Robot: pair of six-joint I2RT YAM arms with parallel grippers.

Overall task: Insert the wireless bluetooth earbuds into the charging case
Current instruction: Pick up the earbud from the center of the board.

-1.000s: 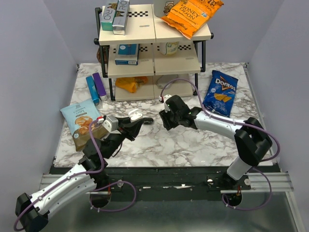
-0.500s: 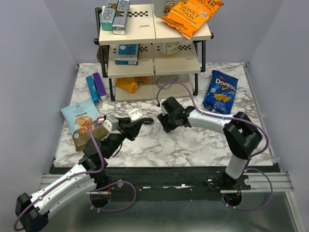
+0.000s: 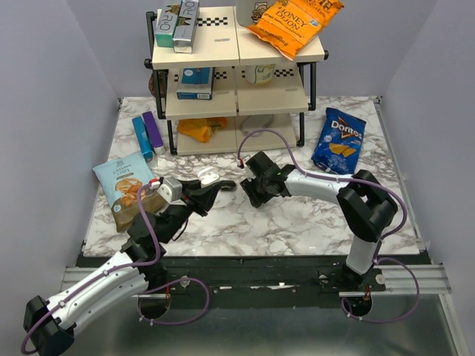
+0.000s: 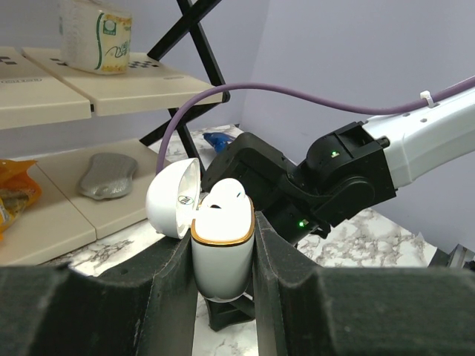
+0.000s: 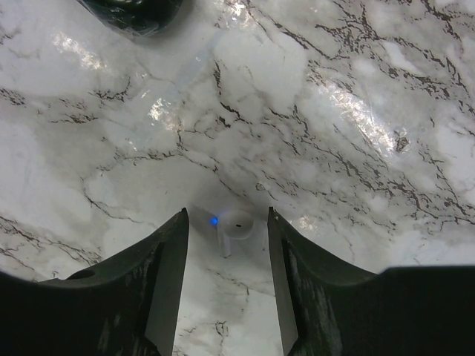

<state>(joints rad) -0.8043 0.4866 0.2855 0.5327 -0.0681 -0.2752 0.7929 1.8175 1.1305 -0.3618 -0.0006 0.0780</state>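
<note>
Right claw (image 5: pixel 226 216) half open, empty, straddling white earbud (image 5: pixel 236 222) on marble surface (image 5: pixel 356 148), right of charging case (image 4: pixel 221 245); stem lying lengthwise between fingers. Left claw (image 4: pixel 223 261) clamped on case, lid up, second earbud (image 4: pixel 223 194) seated inside.

Grey-walled lab booth (image 3: pixel 44 111), snack shelf (image 3: pixel 219 41)

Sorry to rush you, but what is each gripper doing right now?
The left gripper is shut on the charging case, lid open.
The right gripper is open, straddling an earbud on the table.
</note>
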